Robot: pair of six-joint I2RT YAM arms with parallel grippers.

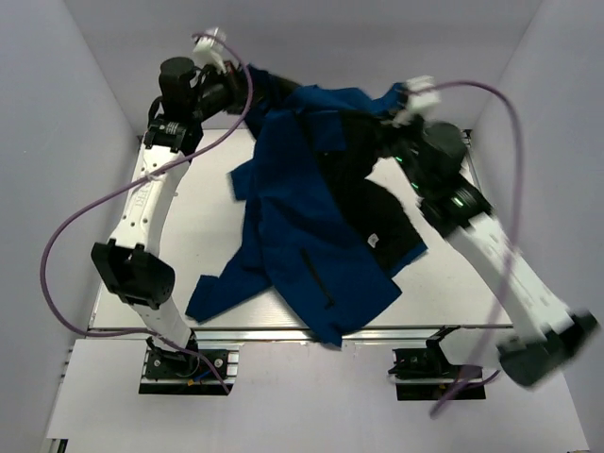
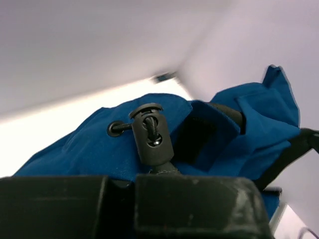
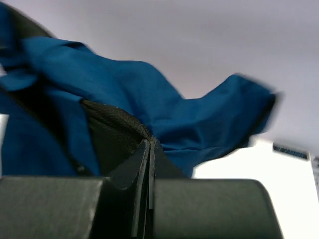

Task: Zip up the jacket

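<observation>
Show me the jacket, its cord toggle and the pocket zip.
jacket (image 1: 283, 222): top external view, blue front panel.
cord toggle (image 2: 152, 137): left wrist view, black body.
pocket zip (image 1: 317, 276): top external view, midway along it.

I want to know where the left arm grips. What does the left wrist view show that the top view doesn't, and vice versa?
Left wrist only: a black cord lock on the edge of the jacket, right above the shut jaws of the left gripper. Top only: the whole jacket held up open and unzipped over the table, black lining showing, with the right gripper at its other upper corner. Both: the blue jacket meeting the left gripper.
</observation>
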